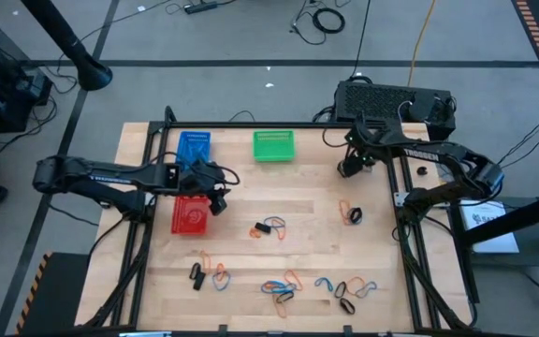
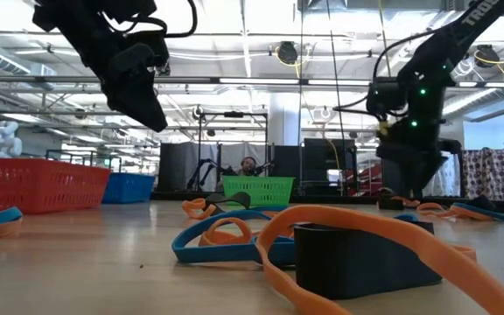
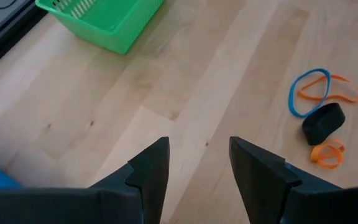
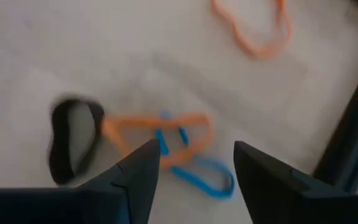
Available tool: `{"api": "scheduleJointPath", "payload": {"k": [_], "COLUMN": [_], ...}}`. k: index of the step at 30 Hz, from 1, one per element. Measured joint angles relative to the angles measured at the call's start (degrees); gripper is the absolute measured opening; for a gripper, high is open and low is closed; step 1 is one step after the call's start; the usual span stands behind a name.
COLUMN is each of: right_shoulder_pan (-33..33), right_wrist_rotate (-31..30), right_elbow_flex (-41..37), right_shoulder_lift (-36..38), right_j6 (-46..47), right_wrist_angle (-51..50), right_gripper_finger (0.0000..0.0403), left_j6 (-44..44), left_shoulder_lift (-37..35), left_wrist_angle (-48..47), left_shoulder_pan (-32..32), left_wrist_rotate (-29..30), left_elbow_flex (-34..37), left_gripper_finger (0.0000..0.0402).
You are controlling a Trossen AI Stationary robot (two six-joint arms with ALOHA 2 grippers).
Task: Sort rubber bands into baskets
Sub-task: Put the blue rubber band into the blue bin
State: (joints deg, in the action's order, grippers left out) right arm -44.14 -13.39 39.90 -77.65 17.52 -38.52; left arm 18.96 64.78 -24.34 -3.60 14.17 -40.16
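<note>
Wooden worktop (image 1: pixel 307 234) strewn with rubber bands (image 1: pixel 269 227). Left gripper (image 1: pixel 221 192) held open, empty, over bare wood just right of red basket (image 1: pixel 191 214); right gripper (image 1: pixel 347 169) open above bands, beside green basket (image 1: pixel 273 145).

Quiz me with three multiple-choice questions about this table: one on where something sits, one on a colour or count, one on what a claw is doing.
1. Where is the green basket?
A. at the far edge, beside the blue basket
B. among the loose rubber bands
C. off the table

2. How many baskets are there?
A. two
B. three
C. five

3. The left claw is:
A. gripping a band
B. open and empty
C. inside a basket

Answers: 1 A, the high view shows it beside the blue one. 2 B, blue, green and the red basket. 3 B, bare wood shows between its fingers.
</note>
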Motion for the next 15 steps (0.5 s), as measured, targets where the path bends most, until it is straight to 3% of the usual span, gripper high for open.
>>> {"api": "scheduleJointPath", "payload": {"k": [5,15], "right_shoulder_pan": [-0.02,-2.76], "right_wrist_rotate": [-0.32,-3.69], "right_elbow_flex": [-1.24,-4.46], "right_shoulder_lift": [-0.57,-5.72], "right_j6": [0.42,1.30], "right_wrist_angle": [-4.07,3.10], "right_gripper_finger": [0.0189,0.0173], "left_j6": [0.16,0.16], "left_shoulder_lift": [2.62,7.58], "left_wrist_angle": [0.00,1.15], "left_shoulder_pan": [0.00,0.00], "left_wrist_rotate": [0.00,-0.09], "left_elbow_flex": [0.00,0.00], "left_gripper_finger": [0.0176,0.0176]}}
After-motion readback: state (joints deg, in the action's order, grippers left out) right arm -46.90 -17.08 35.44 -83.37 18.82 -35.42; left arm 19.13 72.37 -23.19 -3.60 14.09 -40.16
